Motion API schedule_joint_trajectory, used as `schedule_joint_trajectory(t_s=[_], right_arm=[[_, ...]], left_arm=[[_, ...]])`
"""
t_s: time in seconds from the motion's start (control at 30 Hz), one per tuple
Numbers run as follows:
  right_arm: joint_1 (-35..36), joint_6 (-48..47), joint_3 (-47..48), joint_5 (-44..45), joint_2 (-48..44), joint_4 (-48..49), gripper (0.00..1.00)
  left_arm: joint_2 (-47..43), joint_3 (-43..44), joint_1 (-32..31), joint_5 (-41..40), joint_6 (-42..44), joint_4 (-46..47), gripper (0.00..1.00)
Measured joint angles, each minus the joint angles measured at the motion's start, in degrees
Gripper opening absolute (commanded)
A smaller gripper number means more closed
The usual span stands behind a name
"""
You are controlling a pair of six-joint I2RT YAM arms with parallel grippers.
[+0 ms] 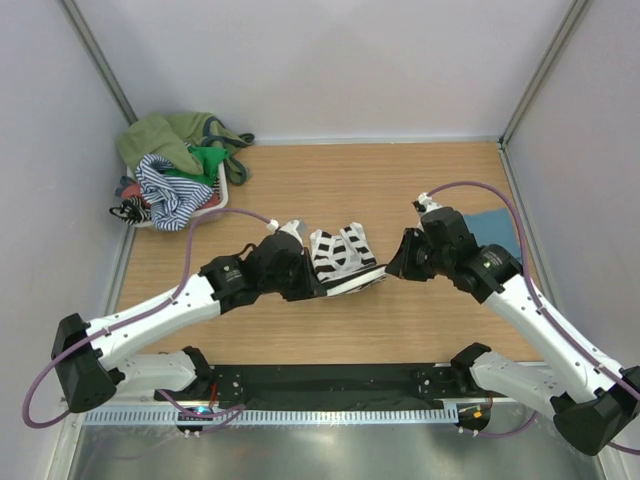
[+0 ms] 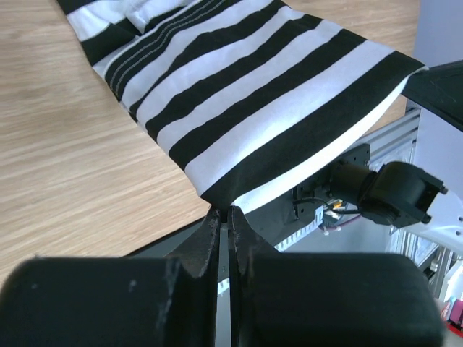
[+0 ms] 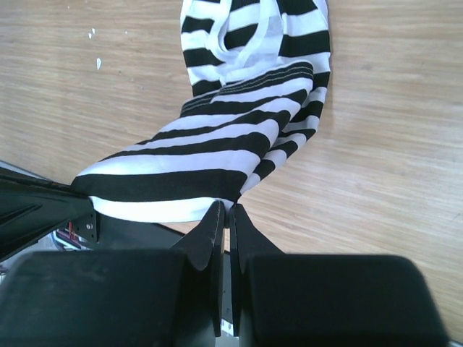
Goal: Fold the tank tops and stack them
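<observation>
The black-and-white striped tank top (image 1: 338, 255) hangs stretched between both grippers over the middle of the wooden table, its strap end resting on the wood. My left gripper (image 2: 224, 211) is shut on one hem corner of the striped cloth (image 2: 275, 108). Shut on the opposite hem corner is my right gripper (image 3: 230, 206), with the striped top (image 3: 239, 130) trailing away from it onto the table. From above, the left gripper (image 1: 322, 284) and right gripper (image 1: 388, 270) sit close together. A teal-blue tank top (image 1: 495, 228) lies flat at the right, partly under the right arm.
A heap of tank tops (image 1: 180, 165), olive, green and thin navy-striped, fills a white basket (image 1: 224, 192) at the back left corner. White walls close in the table on three sides. A black mounting rail (image 1: 330, 382) runs along the near edge.
</observation>
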Motion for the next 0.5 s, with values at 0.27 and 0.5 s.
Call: schedule_joint_trajectory(t_s=[0.27,0.5], right_arm=[[-0.2,-1.8,4.4,2.3,6.7,0.3,0.01],[-3.1,-3.6,8.1,1.6,14.2,2.0,0.01]], left_arm=[[2.0,1.6,5.5,2.5,0.8,0.0,0.04],[5.2,4.3,11.1,5.9,2.4,0.4,0.04]])
